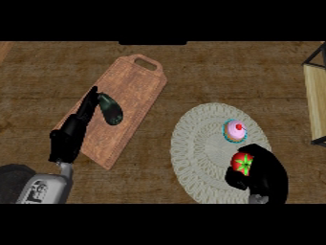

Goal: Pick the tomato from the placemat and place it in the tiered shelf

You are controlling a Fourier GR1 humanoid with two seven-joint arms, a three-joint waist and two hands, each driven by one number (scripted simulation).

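A red tomato (242, 163) with a green star-shaped stem lies on the round pale woven placemat (201, 143), near its lower right. My right hand (266, 176) is curled round the tomato from the right and below, hiding part of it. The tiered shelf (325, 95), black-framed with pale wooden boards, stands at the right edge of the view. My left hand (72, 131) is open, fingers straight, raised over the left side of the counter.
A pink cupcake (234, 130) with a red cherry sits on the placemat just above the tomato. A wooden cutting board (126, 100) with a handle lies to the left, with a dark green oblong object (111, 108) on it.
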